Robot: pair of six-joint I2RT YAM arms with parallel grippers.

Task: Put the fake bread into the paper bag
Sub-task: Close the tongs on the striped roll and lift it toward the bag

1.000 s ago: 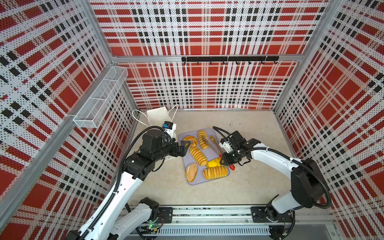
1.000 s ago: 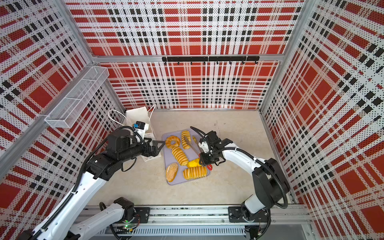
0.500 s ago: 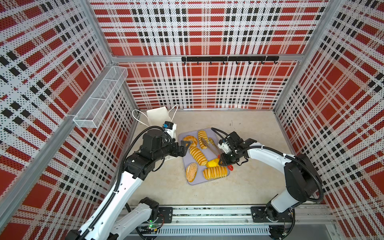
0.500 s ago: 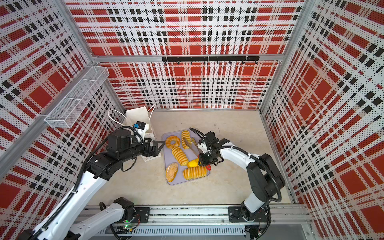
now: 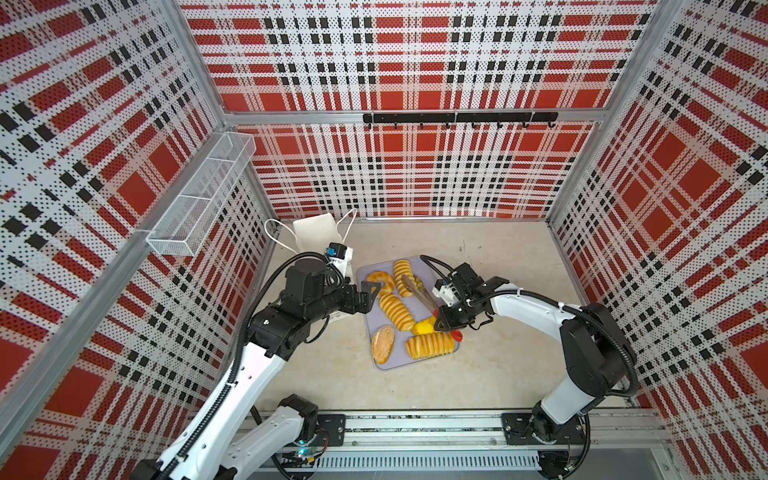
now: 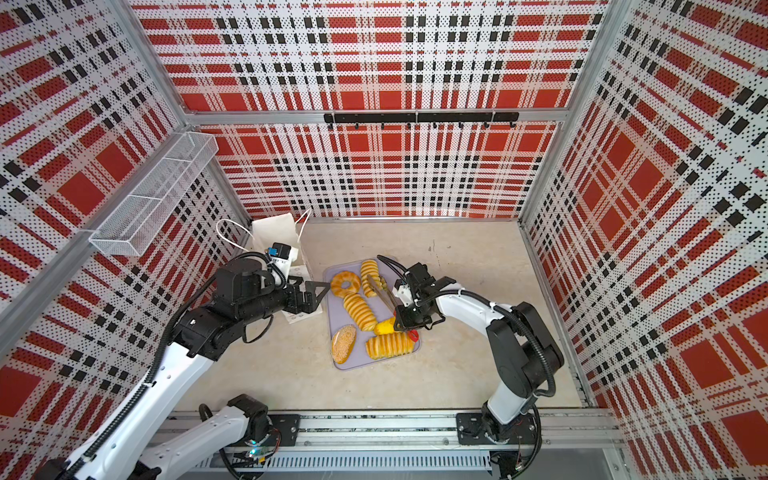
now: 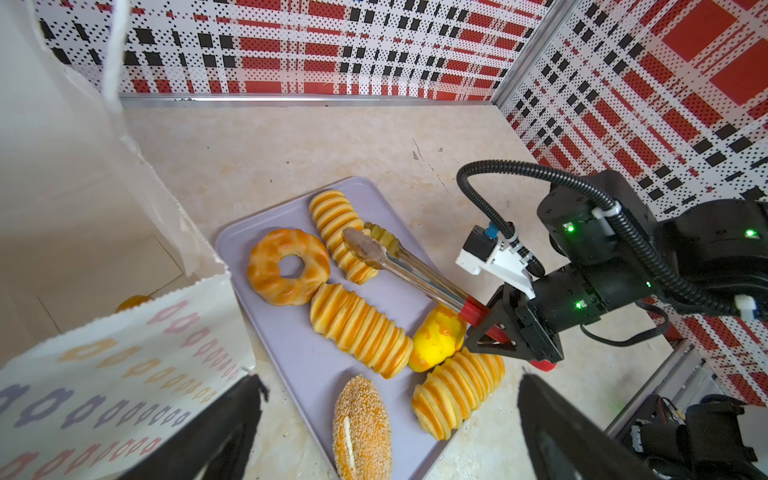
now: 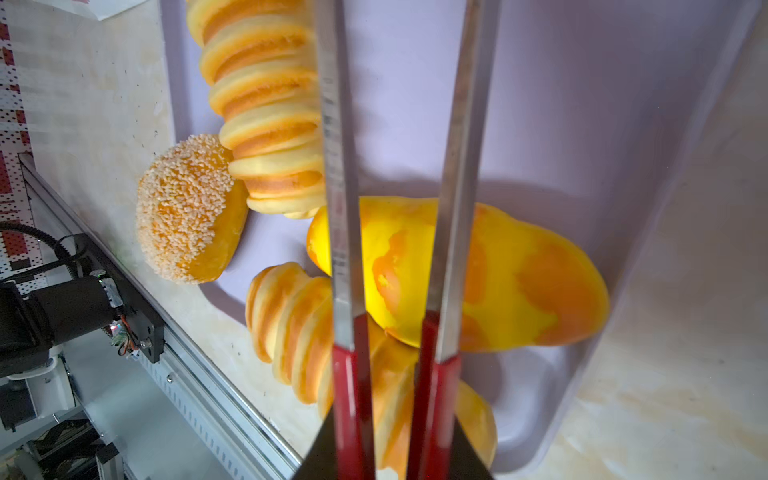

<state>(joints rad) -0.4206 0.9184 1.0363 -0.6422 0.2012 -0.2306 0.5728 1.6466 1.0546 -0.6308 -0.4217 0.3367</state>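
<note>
We've got the right gripper (image 5: 446,322) clamped on the red handles of the tongs (image 7: 399,266), right at the tray's (image 7: 307,361) edge opposite the paper bag (image 7: 124,374). Six pieces of fake bread (image 7: 359,328) sit on the tray, and the bag stands just beside it. The left gripper (image 5: 368,292) hangs at the tray's bag-side edge, jaws spread wide, gripping nothing.
</note>
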